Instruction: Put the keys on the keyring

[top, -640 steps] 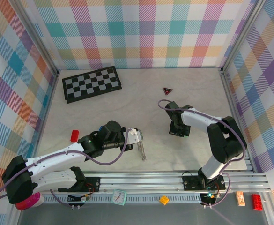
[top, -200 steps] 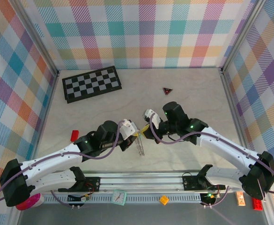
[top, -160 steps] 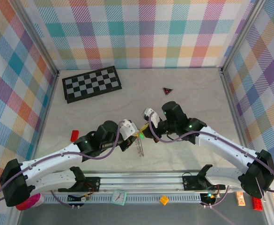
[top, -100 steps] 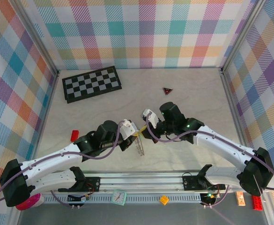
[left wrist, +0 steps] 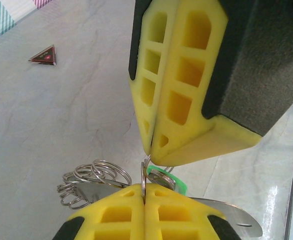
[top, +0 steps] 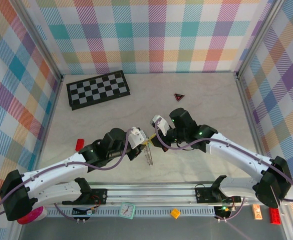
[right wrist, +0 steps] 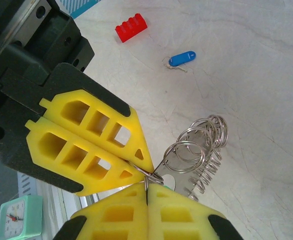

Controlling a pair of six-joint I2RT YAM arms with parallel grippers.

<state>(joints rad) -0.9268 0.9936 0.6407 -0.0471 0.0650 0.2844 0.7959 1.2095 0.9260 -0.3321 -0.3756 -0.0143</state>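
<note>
The keyring, a silvery metal strip carrying several wire loops, hangs above the table from my left gripper, which is shut on one thin loop. My right gripper meets it tip to tip and is shut on the small ring of the green-headed key. That green head peeks out beside my right fingertips. In the left wrist view the right gripper's fingers come down from above. The blue-headed key lies flat on the table, apart from both grippers.
A checkerboard lies at the back left and a small dark triangle at the back middle. A red brick sits left of the left arm, near the blue key. A mint clock stands on the front rail.
The right gripper has moved up and well left with the green key until its tips touch the left gripper's. The left gripper has kept its hold on the keyring and barely moved.
</note>
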